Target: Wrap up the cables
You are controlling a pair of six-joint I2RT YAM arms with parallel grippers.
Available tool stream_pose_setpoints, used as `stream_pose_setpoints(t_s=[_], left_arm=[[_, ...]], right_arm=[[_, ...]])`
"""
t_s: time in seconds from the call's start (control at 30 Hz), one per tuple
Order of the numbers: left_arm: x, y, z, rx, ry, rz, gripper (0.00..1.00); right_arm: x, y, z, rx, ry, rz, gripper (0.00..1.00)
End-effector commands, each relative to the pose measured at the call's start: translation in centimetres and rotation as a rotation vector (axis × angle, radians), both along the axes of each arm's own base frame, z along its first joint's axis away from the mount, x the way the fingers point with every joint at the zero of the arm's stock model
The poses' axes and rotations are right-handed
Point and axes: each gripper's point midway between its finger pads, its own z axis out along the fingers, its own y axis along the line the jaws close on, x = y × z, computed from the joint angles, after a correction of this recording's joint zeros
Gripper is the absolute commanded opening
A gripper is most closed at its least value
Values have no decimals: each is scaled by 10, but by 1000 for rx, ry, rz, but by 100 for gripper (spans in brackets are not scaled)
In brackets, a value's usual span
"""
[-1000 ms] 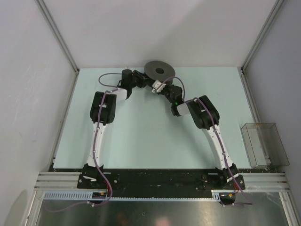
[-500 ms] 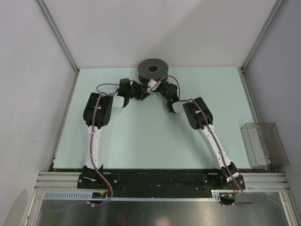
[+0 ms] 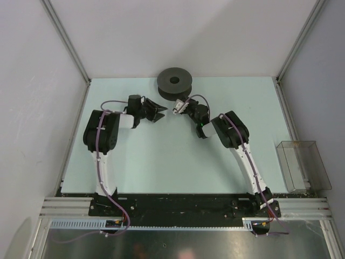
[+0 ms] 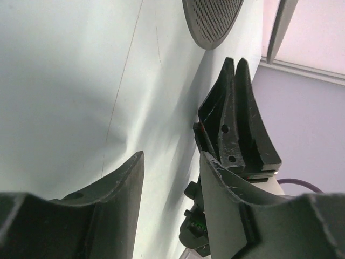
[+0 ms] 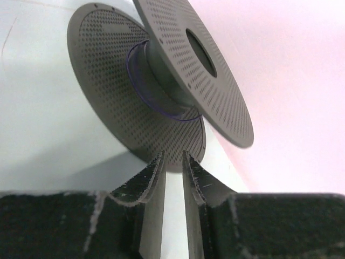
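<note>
The dark grey spool lies flat at the table's back edge. In the right wrist view a very thin dark cable loops loosely round its hub, and the spool stands just past my fingertips. My right gripper is just in front of the spool, jaws a narrow gap apart with nothing seen between them. My left gripper is open and empty, left of the right one and pointing at it. A hair-thin line of cable lies on the table in the left wrist view.
A clear plastic box stands at the table's right edge. Grey walls close the back and both sides. The right gripper's fingers stand close ahead of my left gripper. The spool's flange shows at the top of the left wrist view.
The spool has shifted slightly left and lies flat at the back. Both grippers have drawn back from it, and the left arm has swung left.
</note>
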Motion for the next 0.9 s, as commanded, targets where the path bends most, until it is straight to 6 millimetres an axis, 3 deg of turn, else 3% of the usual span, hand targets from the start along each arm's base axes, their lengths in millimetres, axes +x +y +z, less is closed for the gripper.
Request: stream_pose_setpoints(t_s=[0.0,0.13,0.3,0.43,0.7,0.87], left_arm=[[-3,13,38,40,-99,2,51],[-18,24,44,75,-109,1,52],[-42,40,52,187,-123,-47,52],[-60,52,74,326,-204,-129,55],[-89,69,135,630,-455,-414,93],[-95,77,177,837,-581,-598,99]], right_arm=[[-16,-10,23,-3,-28,-36,24],[-34,-18,29,-15,-13,-49,28],[-59,-24,51,2,20,-88,44],[-87,-30,74,21,77,-113,57],[-145,-53,153,131,223,-122,87],[-174,-90,198,206,336,-167,92]])
